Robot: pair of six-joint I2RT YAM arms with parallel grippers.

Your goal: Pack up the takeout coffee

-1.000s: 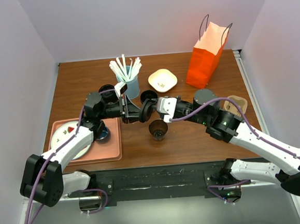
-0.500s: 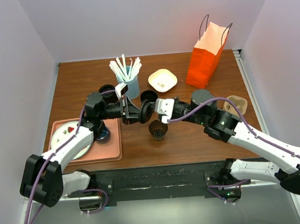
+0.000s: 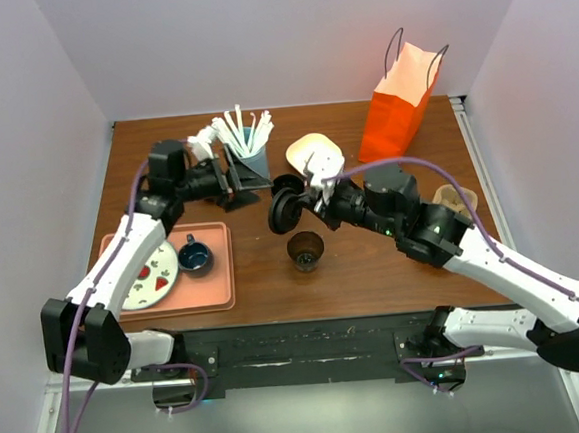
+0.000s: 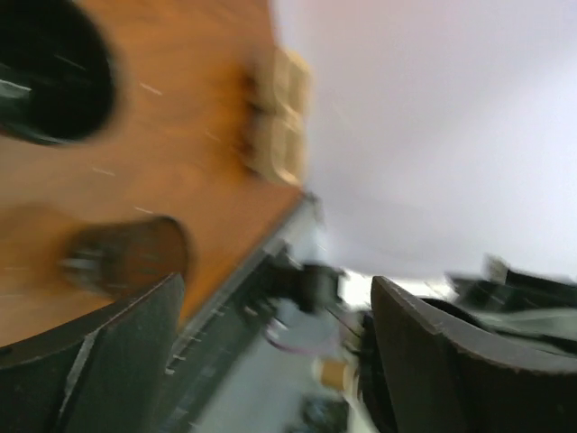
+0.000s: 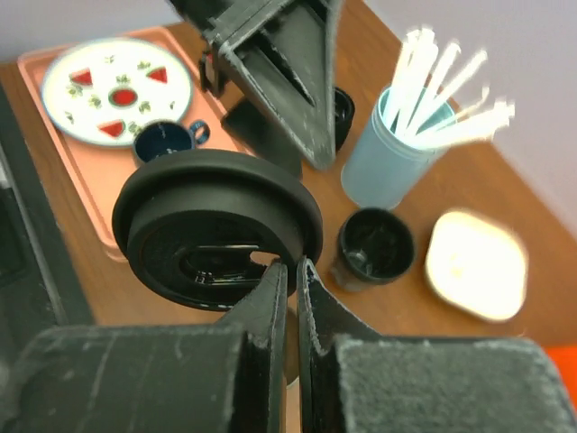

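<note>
The takeout coffee's black cup (image 3: pixel 305 250) stands open and upright at the table's middle; blurred, it also shows in the left wrist view (image 4: pixel 126 257). Its round black lid (image 3: pixel 285 209) hangs on edge above and behind the cup. My right gripper (image 3: pixel 302 199) is shut on the lid's rim. In the right wrist view the fingertips (image 5: pixel 293 266) pinch the near edge of the lid (image 5: pixel 216 225). My left gripper (image 3: pixel 244 172) stands open and empty beside the straw tumbler, well left of the lid; its fingers (image 4: pixel 117 352) are spread wide.
The orange paper bag (image 3: pixel 401 102) stands open at the back right. The blue straw tumbler (image 3: pixel 252 162), a white dish (image 3: pixel 315 154) and another black cup (image 5: pixel 374 248) sit behind the lid. A pink tray (image 3: pixel 215 288) holds a plate and blue mug (image 3: pixel 192 254). A cardboard carrier (image 3: pixel 459 201) lies right.
My left gripper let go of the lid, opened wide and swung back left toward the tumbler. My right gripper closed on the lid's rim and now holds it alone.
</note>
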